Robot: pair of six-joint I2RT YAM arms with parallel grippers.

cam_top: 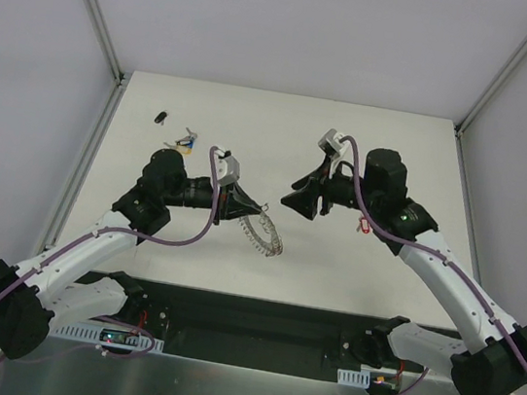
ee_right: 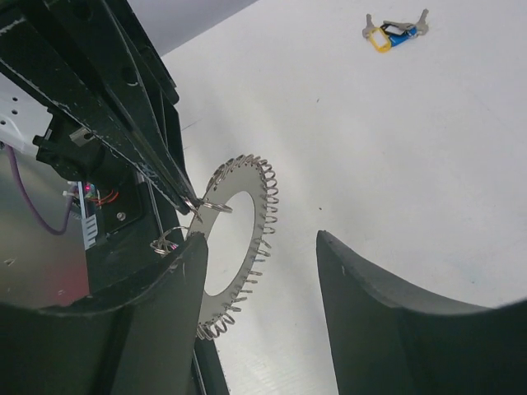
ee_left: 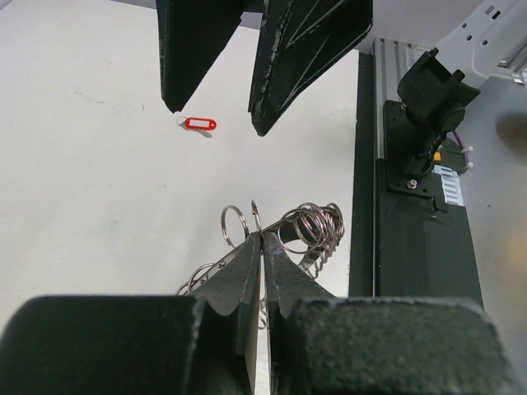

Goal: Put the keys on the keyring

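The keyring [cam_top: 266,235] is a grey flat metal ring with coiled wire loops round its edge. My left gripper [cam_top: 262,206] is shut on its rim and holds it tilted above the table; the wire loops [ee_left: 317,224] show just past the shut left gripper [ee_left: 262,237]. My right gripper [cam_top: 292,192] is open and empty, facing the keyring [ee_right: 252,191] from close by, which sits by its left finger in the right wrist view [ee_right: 262,239]. A key with a red tag [ee_left: 199,124] lies on the table beyond the right gripper [ee_left: 216,118], under the right arm [cam_top: 365,226].
A small cluster of keys with blue and yellow tags [cam_top: 188,140] lies at the far left, also in the right wrist view [ee_right: 394,31]. A small black object [cam_top: 160,116] lies beyond it. Metal rails border the white table [cam_top: 369,144].
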